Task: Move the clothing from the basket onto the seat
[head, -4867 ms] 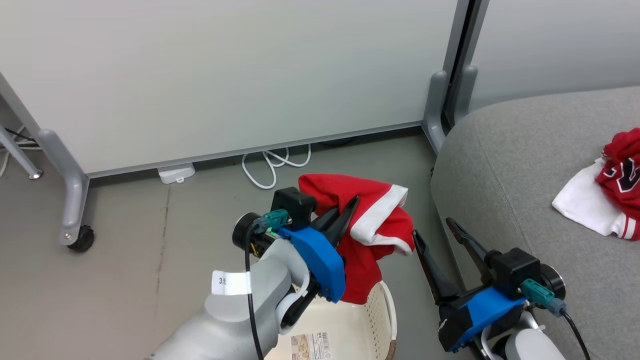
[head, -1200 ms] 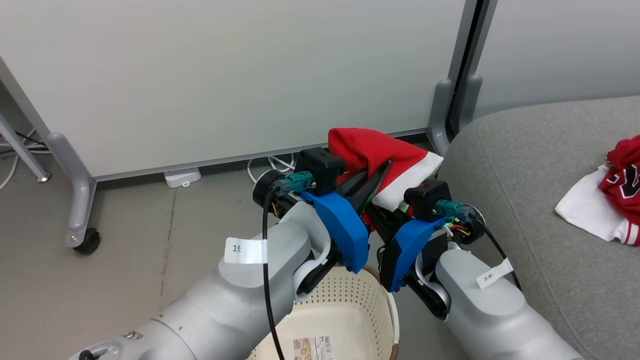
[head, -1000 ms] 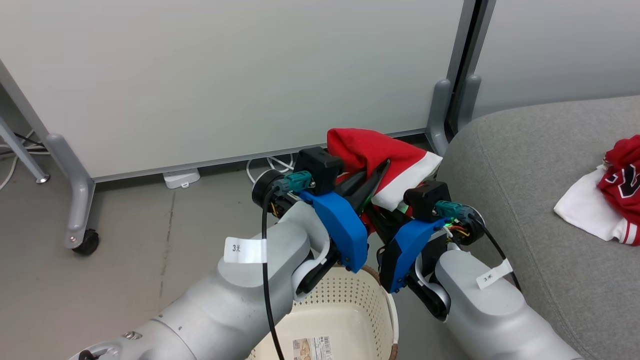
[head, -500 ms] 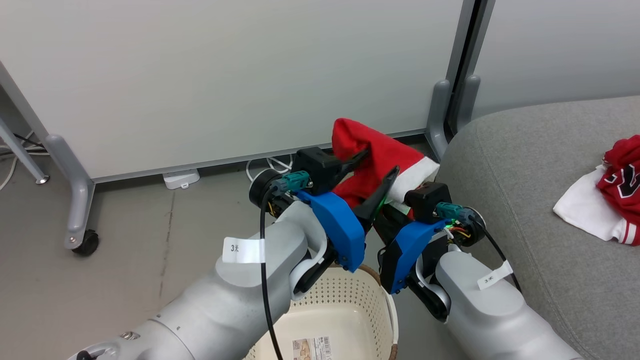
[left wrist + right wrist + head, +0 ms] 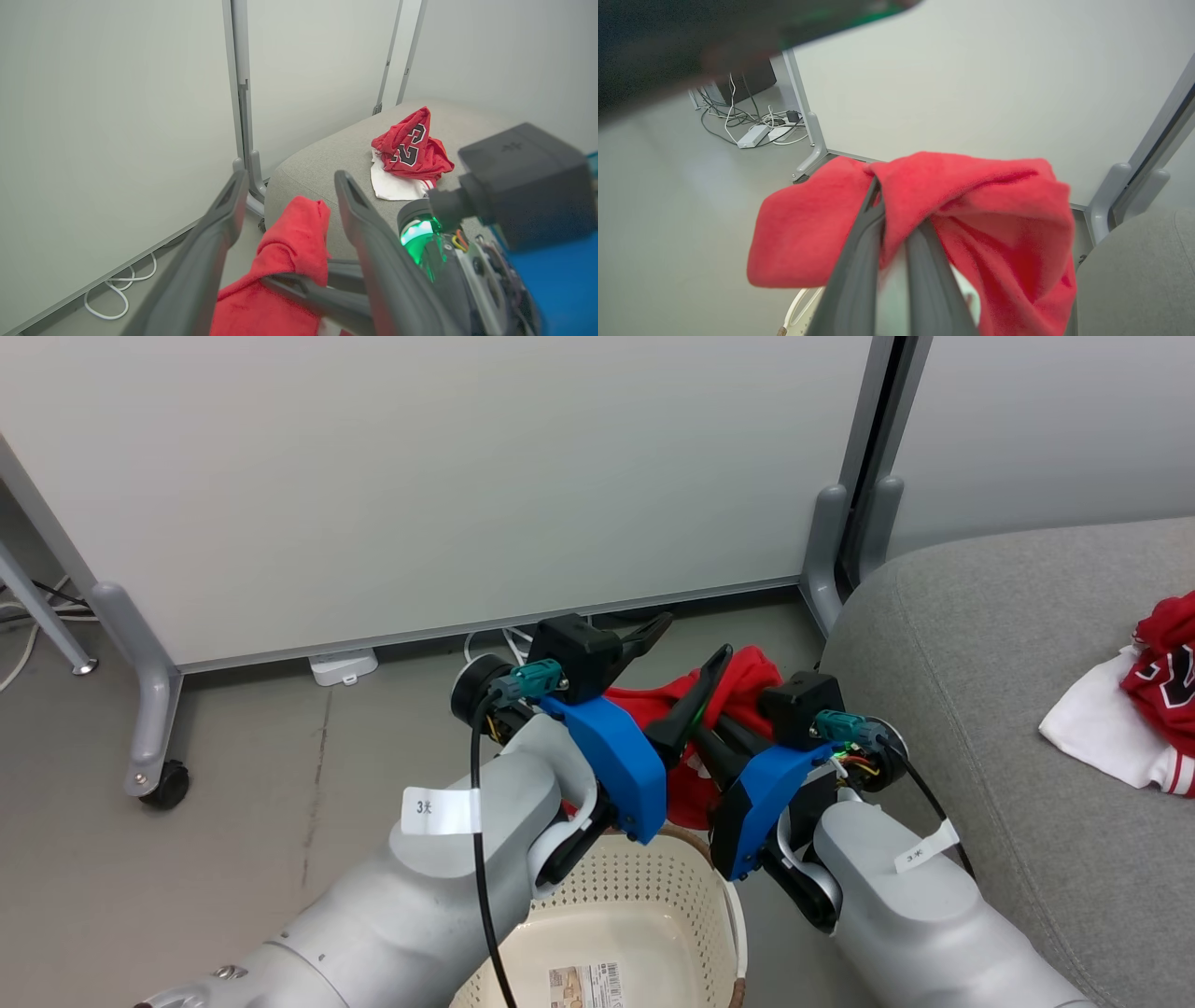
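Hanging over the basket, a red garment sits pinched in the right gripper, fingers clamped together on its fold. The left gripper has its fingers spread wide, cloth between them, no grip. The sofa is just beside, with more red and white clothes lying on it.

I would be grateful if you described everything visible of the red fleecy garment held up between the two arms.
The red fleecy garment is soft, plain cloth, bunched and folded over, no lettering showing. The right tool is shut on a fold, and the rest droops either side of its fingers. It hangs over the cream perforated plastic basket, beside the grey fabric sofa. One peak rises between the spread fingers of the open left tool, which does not grip it.
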